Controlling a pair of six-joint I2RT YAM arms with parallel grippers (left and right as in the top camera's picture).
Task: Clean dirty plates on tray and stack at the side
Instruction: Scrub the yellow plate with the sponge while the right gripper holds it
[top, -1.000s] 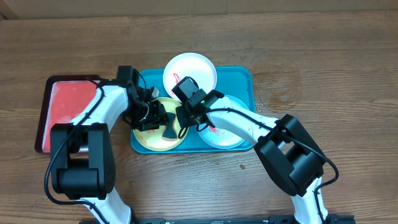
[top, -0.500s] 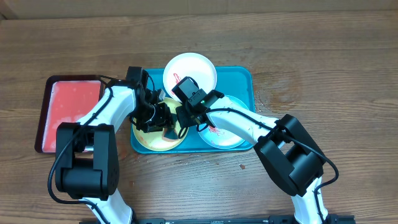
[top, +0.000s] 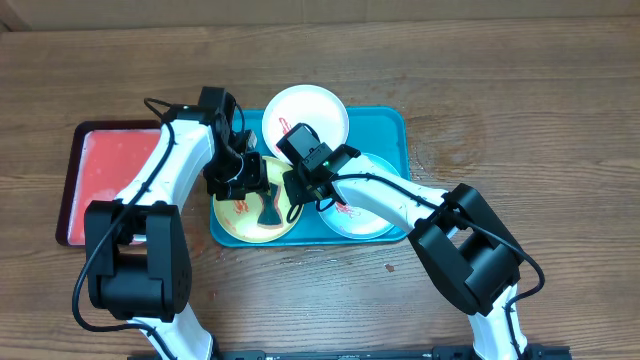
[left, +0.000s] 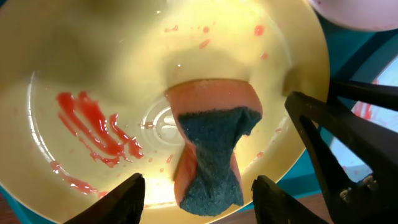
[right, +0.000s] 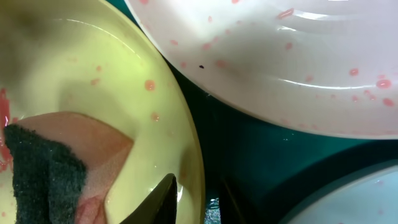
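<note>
Counter bears the tray, red tray to its left; tray holds white plate, yellow plate, blue plate; sponge lies in the yellow plate; left hand hangs above, fingers spread clear of the sponge; right hand pinches the yellow plate's rim.

my left gripper hangs over the yellow-green round plastic plate on the large teal-blue plastic tray, just beside a dark sponge lying in it. my right gripper sits at that plate's right rim.
</note>
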